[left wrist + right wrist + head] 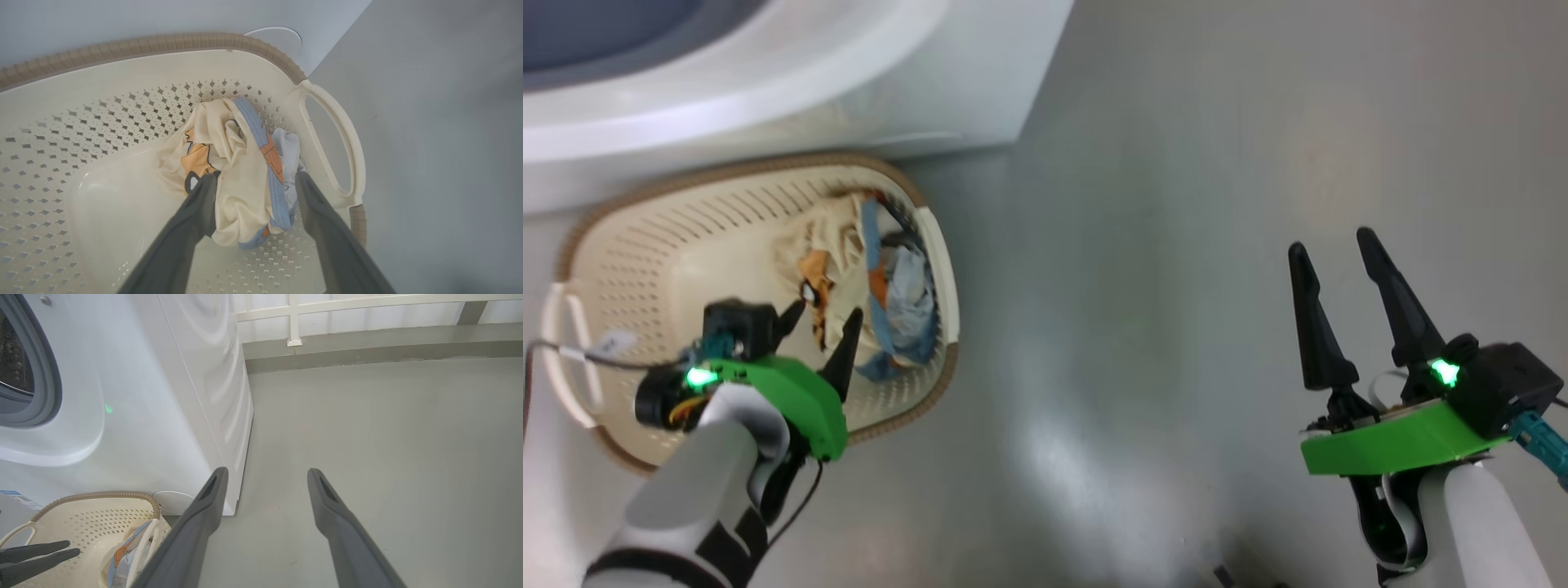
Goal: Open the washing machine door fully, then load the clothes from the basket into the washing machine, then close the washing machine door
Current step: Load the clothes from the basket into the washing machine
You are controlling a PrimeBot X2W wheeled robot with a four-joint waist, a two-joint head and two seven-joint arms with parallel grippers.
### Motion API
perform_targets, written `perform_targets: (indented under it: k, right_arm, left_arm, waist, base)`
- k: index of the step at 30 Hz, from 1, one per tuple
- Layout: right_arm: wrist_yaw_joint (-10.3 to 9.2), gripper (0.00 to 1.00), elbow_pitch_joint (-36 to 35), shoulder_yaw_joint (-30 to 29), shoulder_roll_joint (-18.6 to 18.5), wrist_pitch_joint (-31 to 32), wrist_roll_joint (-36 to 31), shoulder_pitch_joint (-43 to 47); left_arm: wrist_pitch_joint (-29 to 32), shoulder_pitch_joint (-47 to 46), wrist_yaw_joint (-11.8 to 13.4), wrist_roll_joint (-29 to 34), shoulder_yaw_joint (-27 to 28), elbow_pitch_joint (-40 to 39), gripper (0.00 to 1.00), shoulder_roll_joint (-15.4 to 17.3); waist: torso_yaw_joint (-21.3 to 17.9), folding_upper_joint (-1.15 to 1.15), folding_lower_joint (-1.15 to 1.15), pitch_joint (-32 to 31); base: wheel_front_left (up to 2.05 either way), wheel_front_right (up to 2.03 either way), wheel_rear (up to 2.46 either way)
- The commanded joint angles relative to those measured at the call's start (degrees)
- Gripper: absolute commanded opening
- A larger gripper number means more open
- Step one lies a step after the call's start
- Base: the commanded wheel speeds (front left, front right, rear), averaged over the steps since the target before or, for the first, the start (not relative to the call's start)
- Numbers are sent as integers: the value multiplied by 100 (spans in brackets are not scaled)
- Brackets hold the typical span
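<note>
big white front-loading washing machine [163, 416] on the grey floor [1176, 245]; just before it, the oval cream perforated plastic basket [645, 261] holds the crumpled cream and light blue clothes [241, 196] at one end. left jaws spread astride them; right jaws spread, empty, above the floor.

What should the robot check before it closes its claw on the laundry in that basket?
1. Left gripper open: ok.
2. Its fingers flank the cream garment: ok, one on each side.
3. Light blue garment between them too: ok, as far as it shows; it lies half hidden behind the cream one.
4. Basket stands close to the washing machine: ok.
5. Right gripper open, holding nothing, away from the basket: ok.
6. Washing machine door fully open: cannot tell from these views.
</note>
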Motion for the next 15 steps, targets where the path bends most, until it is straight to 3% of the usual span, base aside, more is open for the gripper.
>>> perform_targets:
  k: [1, 15]
  right_arm:
    - [16, 100, -160, 159, 15, -27, 13, -4]
    - [16, 100, -284, 298, 16, -27, 78, -220]
  left_arm:
    - [-38, -89, -9, -111, 17, -13, 100, 206]
    - [-38, -856, -9, -1565, -1793, 64, 100, 584]
  waist:
    - [-188, 0, 0, 402]
    - [-358, 0, 0, 946]
  base:
    - [0, 0, 0]
    - [0, 0, 0]
